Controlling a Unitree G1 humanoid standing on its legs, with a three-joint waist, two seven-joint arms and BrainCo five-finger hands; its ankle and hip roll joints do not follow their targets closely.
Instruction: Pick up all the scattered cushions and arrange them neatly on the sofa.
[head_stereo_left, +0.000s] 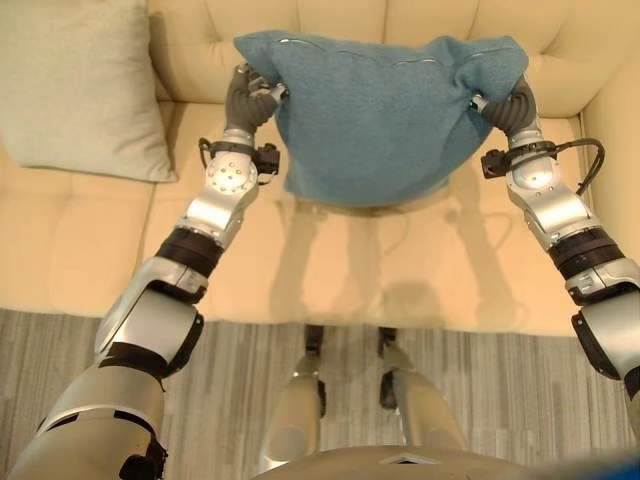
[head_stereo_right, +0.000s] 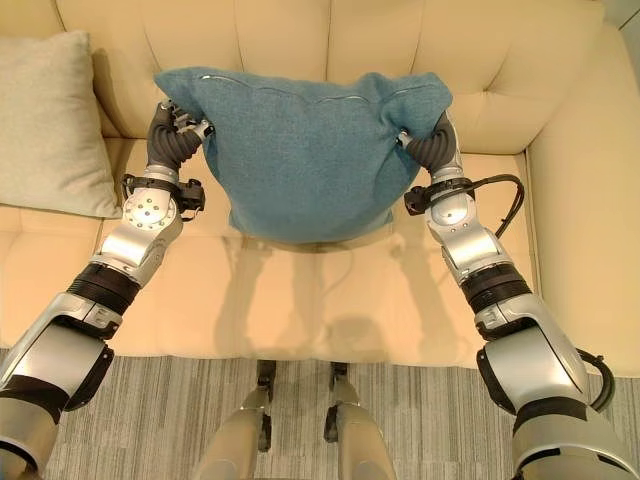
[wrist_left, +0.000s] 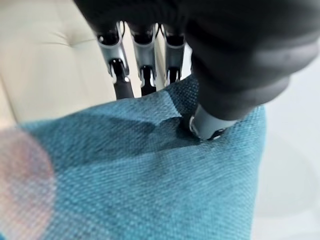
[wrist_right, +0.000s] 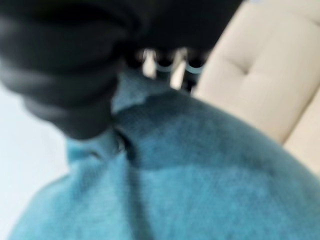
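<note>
I hold a teal blue cushion (head_stereo_left: 375, 115) up in the air over the middle of the cream sofa (head_stereo_left: 330, 270), close to its backrest. My left hand (head_stereo_left: 250, 98) is shut on the cushion's left upper corner, thumb (wrist_left: 207, 125) pressed into the cloth with the fingers (wrist_left: 145, 75) behind it. At the right upper corner my right hand (head_stereo_left: 508, 108) pinches the cloth the same way; the cushion (wrist_right: 200, 175) bulges past its thumb. A pale grey-beige cushion (head_stereo_left: 75, 85) leans against the backrest at the sofa's left end.
The sofa's right armrest (head_stereo_right: 590, 200) rises beside my right arm. Bare seat (head_stereo_right: 330, 300) lies under the held cushion. Grey striped carpet (head_stereo_left: 250, 370) runs along the sofa's front edge.
</note>
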